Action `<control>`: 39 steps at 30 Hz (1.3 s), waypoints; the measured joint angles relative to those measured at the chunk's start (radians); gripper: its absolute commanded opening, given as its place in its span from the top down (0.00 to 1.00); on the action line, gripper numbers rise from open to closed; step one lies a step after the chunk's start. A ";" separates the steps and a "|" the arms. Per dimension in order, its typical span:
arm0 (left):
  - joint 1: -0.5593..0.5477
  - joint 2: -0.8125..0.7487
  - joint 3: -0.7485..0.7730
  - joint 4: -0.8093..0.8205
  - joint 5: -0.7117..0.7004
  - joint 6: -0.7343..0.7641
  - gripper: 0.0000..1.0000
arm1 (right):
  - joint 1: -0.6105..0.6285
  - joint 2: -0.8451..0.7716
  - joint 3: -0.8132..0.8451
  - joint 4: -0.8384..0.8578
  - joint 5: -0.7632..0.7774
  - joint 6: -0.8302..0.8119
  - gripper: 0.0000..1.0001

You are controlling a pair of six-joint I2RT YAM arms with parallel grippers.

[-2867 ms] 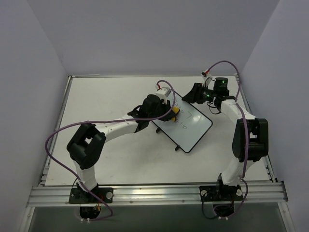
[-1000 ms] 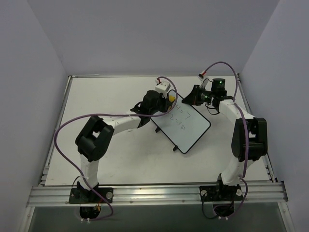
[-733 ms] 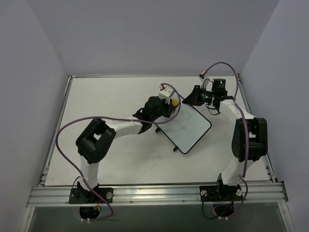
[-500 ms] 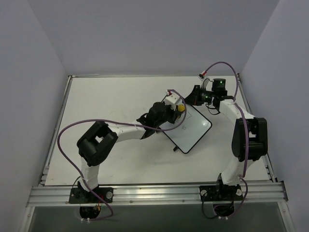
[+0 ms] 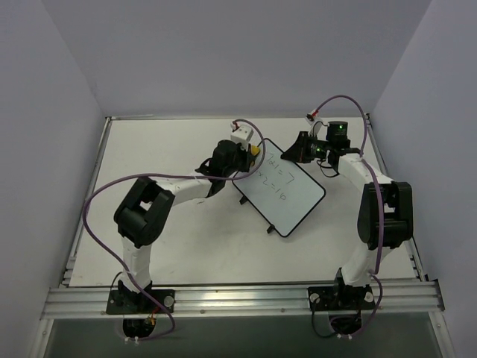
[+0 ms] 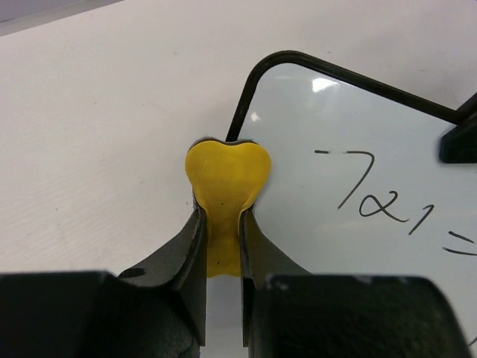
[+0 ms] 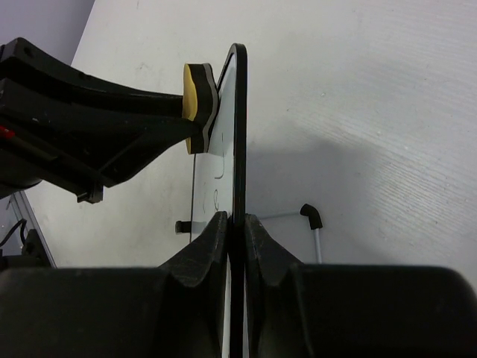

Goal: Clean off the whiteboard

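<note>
- Step in hand: wiping. The left pincer [image 6: 221,224] is closed narrowly on a yellow eraser [image 6: 226,175], which sits at the rounded corner of the whiteboard [image 6: 358,127], touching its black frame.
- The dark handwriting [image 6: 373,205] is unwiped, so by my reading most of the job is left.
- The right pincer [image 7: 236,224] is clamped tight on the whiteboard's thin edge, steadying it.
- Where the board is: in the top view the whiteboard [image 5: 287,190] lies diagonally, right of centre on the desk [image 5: 164,149], with the left pincer [image 5: 250,153] at its upper-left corner and the right pincer [image 5: 298,149] at its upper edge.
- Next move, as I judge it: sweep the eraser from the corner across the marks toward the lower right of the left wrist view, pressing evenly while the other arm holds firm.
- Left wrist view alone shows some of the writing up close and the eraser's heart-like outline.
- Right wrist view alone shows the board edge-on and the eraser [image 7: 195,104] with its dark face against the board's surface.
- Only the top view shows both arms and the whole board; its tilt I cannot tell.
</note>
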 measured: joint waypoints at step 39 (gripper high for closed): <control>-0.044 0.058 0.259 -0.283 -0.093 0.113 0.98 | 0.012 -0.001 0.000 0.013 0.017 -0.009 1.00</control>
